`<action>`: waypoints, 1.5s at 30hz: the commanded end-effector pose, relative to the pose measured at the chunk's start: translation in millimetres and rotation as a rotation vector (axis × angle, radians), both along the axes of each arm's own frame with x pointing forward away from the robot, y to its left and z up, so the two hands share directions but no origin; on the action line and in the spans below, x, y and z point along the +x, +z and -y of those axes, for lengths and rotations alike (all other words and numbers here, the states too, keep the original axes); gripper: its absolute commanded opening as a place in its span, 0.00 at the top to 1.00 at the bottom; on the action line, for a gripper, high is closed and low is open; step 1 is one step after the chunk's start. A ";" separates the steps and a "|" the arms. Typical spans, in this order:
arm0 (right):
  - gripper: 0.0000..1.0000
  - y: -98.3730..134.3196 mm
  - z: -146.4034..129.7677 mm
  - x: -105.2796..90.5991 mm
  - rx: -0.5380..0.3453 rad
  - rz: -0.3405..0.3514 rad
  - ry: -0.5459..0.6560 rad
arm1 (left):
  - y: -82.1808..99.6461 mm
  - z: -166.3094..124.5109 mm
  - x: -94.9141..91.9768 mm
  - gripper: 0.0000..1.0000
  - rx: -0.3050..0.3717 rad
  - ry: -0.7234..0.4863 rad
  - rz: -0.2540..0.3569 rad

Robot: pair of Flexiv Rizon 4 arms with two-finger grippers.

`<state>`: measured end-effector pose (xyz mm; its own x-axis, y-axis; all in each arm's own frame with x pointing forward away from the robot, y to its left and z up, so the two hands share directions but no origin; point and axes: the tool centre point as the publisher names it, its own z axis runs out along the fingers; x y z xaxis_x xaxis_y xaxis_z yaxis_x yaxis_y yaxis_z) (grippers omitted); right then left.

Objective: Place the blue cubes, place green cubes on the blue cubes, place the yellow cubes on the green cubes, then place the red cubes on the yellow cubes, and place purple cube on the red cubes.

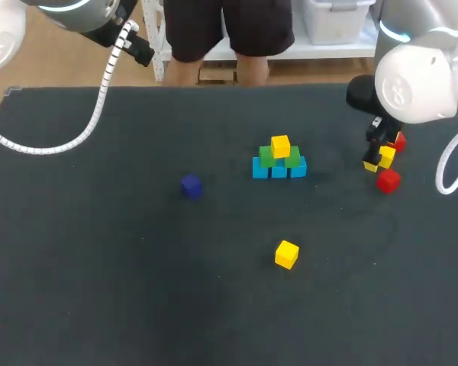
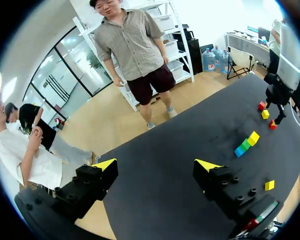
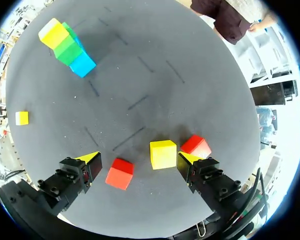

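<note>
1. Three cubes lie on the table (image 1: 99, 267) under the right gripper (image 3: 140, 160), whose jaws stand wide apart and hold nothing. A yellow cube (image 3: 163, 154) sits between them, close to the right-hand jaw. A red cube (image 3: 120, 173) lies just inside one jaw, and a second red cube (image 3: 196, 146) is close by the other.
2. Yellow looks like the colour due next, so the middle cube is the likely target. Centre the jaws over it before descending, because both reds are near enough to be nudged or trapped in the close.
3. Square the jaws to two opposite flat faces rather than to corners, and grip low enough that the cube does not pivot when lifted.
4. Farther off, mid-table, stands the stack. The blue cubes (image 1: 279, 169) form the bottom row, with the green cubes (image 1: 269, 158) on them. A top yellow cube (image 1: 280, 145) sits over the seam between the greens. Lower the carried cube straight down and release only once it rests flat, since a sideways push would probably topple the pile.
5. Beyond the stack, a loose yellow cube (image 1: 286, 254) and the purple cube (image 1: 191, 185) sit well apart from it, for later steps.
6. Farthest away, the left gripper (image 2: 157, 165) hangs high by the table's far corner, jaws apart and empty, clear of the route.
</note>
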<state>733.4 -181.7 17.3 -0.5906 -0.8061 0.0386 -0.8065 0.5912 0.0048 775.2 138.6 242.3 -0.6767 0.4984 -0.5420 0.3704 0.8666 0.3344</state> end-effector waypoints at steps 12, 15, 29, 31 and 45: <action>0.53 -17.3 5.0 12.9 0.013 -0.040 -0.025 | -0.1 -0.6 -0.2 0.00 0.000 -0.001 0.000; 0.65 -17.0 4.5 10.7 0.010 -0.038 -0.026 | -0.1 -0.6 -0.2 0.00 0.000 -0.001 0.000; 1.00 2.1 -6.1 2.0 -0.023 -0.001 0.068 | -0.1 -0.6 -0.2 0.00 0.000 -0.001 0.000; 1.00 10.4 -11.4 2.5 -0.036 0.010 0.105 | -0.1 -0.6 -0.2 0.00 0.000 -0.001 0.000; 1.00 49.8 -67.3 -2.2 0.048 0.036 0.376 | -0.1 -0.6 -0.2 0.00 0.000 -0.001 0.000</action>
<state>735.3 -119.7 62.2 -0.2677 -0.9632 -0.0230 -0.9635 0.2678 -0.0020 775.2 138.6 242.3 -0.6767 0.4984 -0.5420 0.3704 0.8666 0.3344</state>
